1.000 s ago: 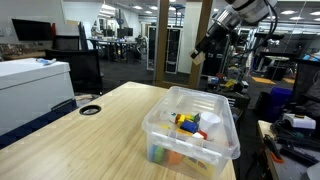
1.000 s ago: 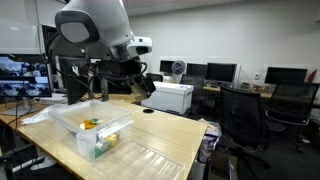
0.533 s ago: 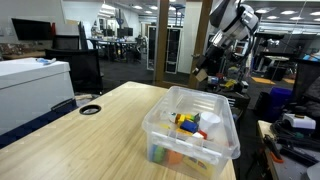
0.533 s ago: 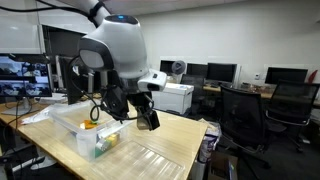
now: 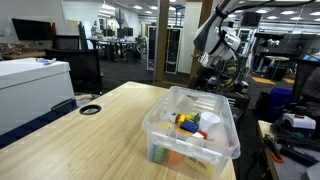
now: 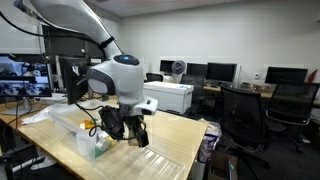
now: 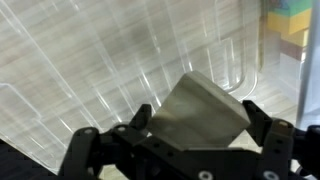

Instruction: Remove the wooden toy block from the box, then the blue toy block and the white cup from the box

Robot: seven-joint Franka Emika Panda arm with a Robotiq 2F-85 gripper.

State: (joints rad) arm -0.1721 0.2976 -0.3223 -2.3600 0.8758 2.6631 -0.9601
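The gripper (image 7: pixel 199 126) held the wooden toy block (image 7: pixel 201 106) between its fingers over clear ribbed plastic (image 7: pixel 110 55); coloured blocks (image 7: pixel 292 22) showed top right.

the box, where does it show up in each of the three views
In an exterior view: the box fills the lower middle of the picture.
In an exterior view: it sits at lower left, partly behind the robot arm.
Wrist view: only its clear wall shows, along the right edge.
Shared landmark: the yellow blocks inside it, at the wrist view's top right.
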